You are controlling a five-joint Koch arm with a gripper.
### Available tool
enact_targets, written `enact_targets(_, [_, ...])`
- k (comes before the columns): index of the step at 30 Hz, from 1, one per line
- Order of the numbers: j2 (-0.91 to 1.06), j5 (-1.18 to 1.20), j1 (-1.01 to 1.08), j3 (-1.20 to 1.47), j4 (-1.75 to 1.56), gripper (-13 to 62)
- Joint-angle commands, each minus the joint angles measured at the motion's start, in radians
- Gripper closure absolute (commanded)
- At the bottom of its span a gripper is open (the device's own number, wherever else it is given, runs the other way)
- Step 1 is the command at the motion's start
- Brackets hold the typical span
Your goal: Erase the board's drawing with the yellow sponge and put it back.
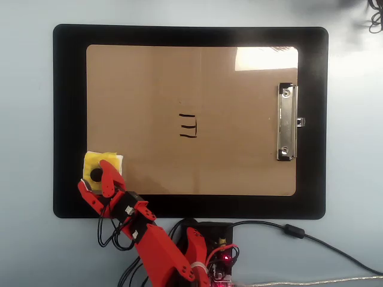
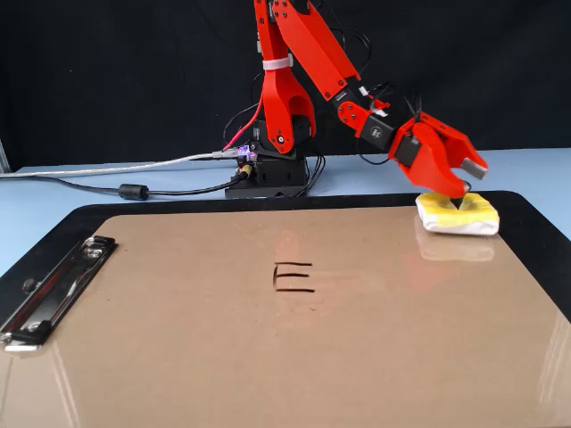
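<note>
On board (image 1: 191, 89), yellow sponge (image 1: 96, 164) under open tool (image 1: 96, 182).

Yellow sponge (image 1: 97, 171) lies flat on the board's (image 1: 149, 89) corner, drawing (image 1: 187, 126) mid-board.

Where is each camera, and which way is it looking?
Overhead view: sits above, looking straight down on the board; the red arm enters from the bottom edge.
Fixed view: sits low at the table's far side, facing the arm's base across the board.
Both show the drawing, the yellow sponge and the open gripper.
</note>
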Motion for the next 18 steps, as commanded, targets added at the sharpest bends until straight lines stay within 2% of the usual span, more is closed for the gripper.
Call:
enact_targets(1, [0.011, 0.021, -0.009, 0.009, -0.055, 15.7])
enact_targets(14, [0.005, 0.086, 0.012, 0.018, -0.055, 17.8])
enact_targets(18, [0.005, 0.087, 0.038, 0.021, -0.055, 25.8])
